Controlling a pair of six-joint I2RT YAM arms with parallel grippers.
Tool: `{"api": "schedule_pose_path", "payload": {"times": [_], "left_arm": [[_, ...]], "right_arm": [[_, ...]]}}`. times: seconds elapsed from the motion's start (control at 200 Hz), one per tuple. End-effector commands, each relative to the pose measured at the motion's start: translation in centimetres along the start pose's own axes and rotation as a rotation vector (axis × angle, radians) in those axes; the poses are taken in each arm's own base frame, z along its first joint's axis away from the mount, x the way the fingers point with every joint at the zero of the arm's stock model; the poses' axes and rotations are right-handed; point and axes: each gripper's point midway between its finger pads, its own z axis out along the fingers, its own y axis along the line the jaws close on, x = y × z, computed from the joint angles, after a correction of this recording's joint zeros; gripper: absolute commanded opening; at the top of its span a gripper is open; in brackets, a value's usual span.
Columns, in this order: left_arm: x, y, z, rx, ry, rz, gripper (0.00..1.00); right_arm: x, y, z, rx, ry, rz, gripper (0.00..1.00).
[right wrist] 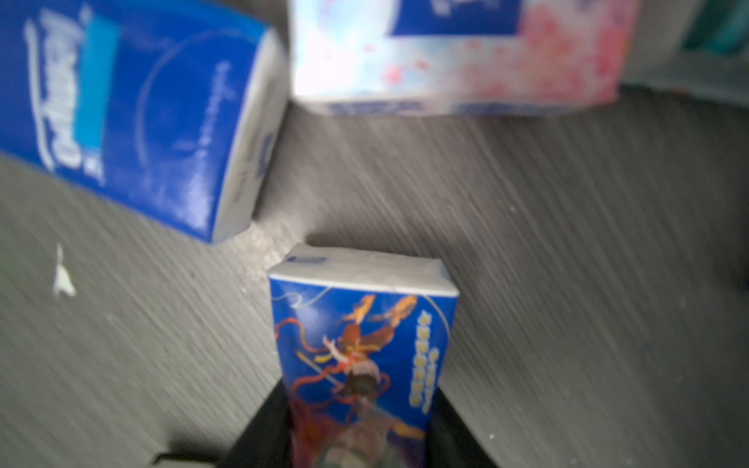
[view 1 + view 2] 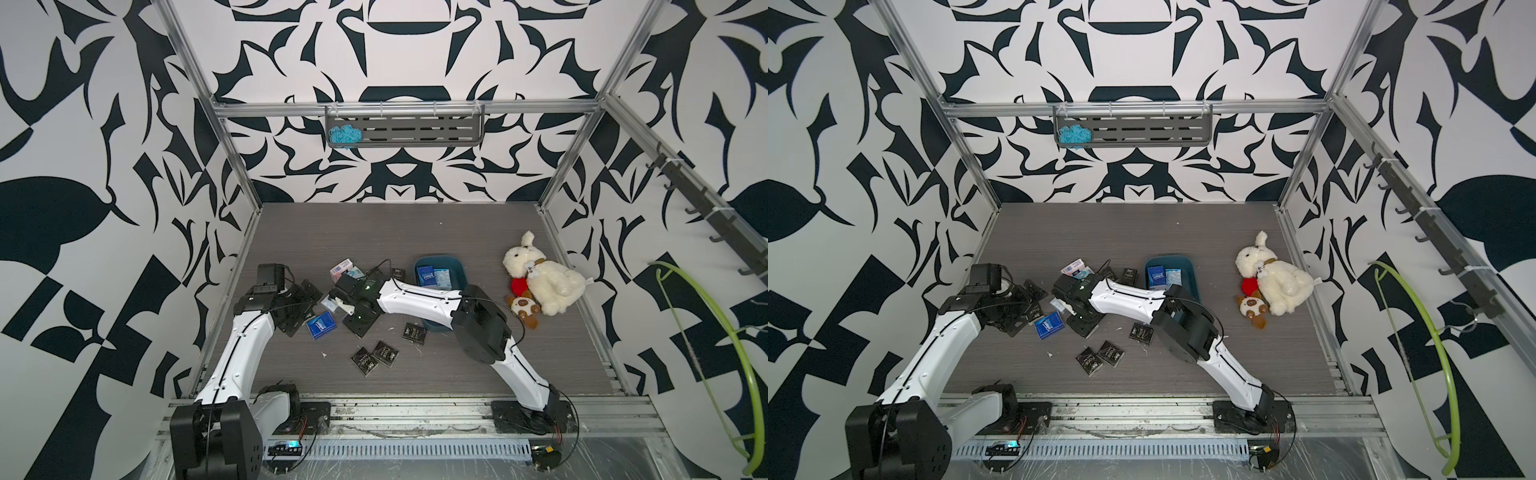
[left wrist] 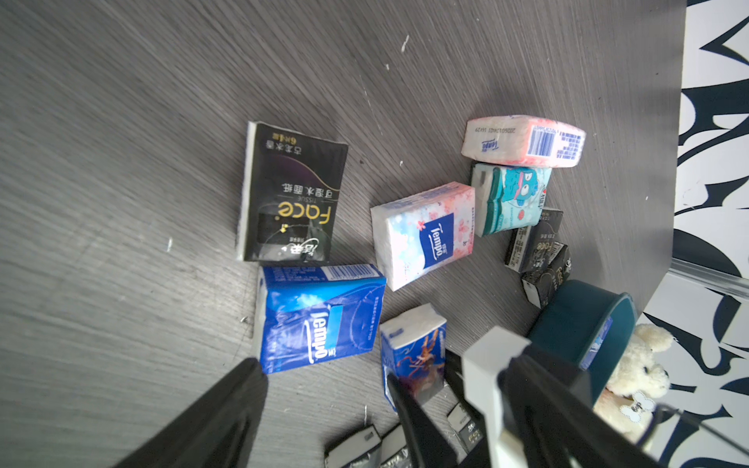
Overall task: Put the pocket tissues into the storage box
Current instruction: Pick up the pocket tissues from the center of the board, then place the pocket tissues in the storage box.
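At the bench's (image 2: 415, 232) 6 o'clock edge, nearest of all, the left arm (image 2: 245, 349) is mounted at about 7 o'clock and the right arm (image 2: 515, 365) at about 5. Just beyond, near the middle front, three black packets (image 2: 363, 361) of the pocket tissues lie flat: two side by side, and one alone toward 3 o'clock of them.

Farther in, the left gripper (image 2: 302, 308) hovers at 9 o'clock of the scattered packets, its fingers spread wide with nothing between them. A plain blue packet (image 2: 321, 326) lies just at its 4 o'clock.

The right gripper (image 1: 360, 405) reaches across from the 3 o'clock side. Its fingers press against both sides of a blue figure packet (image 1: 360, 324), which it grips. A pink-white packet (image 3: 425, 235) lies near it.

Beyond, a barcode packet (image 2: 341, 268) and a teal packet (image 2: 355, 274) touch each other.

The storage box (image 2: 459, 268) sits just past centre toward 2 o'clock, its near end hidden under the right arm. It holds a dark blue packet (image 2: 426, 275) and a light blue one (image 2: 443, 278).

A plush dog (image 2: 544, 282) lies at 3 o'clock of the box. On the far wall, at 12 o'clock, hangs a shelf (image 2: 436, 129) with blue yarn (image 2: 343, 136).
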Motion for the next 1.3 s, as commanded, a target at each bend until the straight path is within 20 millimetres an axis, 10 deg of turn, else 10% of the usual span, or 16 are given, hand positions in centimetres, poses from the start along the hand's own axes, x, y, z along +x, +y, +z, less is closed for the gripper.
{"api": "schedule_pose_path", "payload": {"times": [0.0,0.665,1.295], "left_arm": [[0.4,0.0,-0.2,0.005,0.02,-0.006,0.99],[-0.6,-2.9,1.4,0.088,0.08,0.02,0.99],[6.4,-6.7,5.8,0.027,0.248,0.247,0.99]], "right_arm": [[-1.3,-0.3,-1.4,0.038,-0.052,0.006,0.32],[0.2,-2.9,-10.7,0.072,-0.202,0.191,0.21],[8.3,-21.4,-15.8,0.172,-0.251,0.785,0.18]]}}
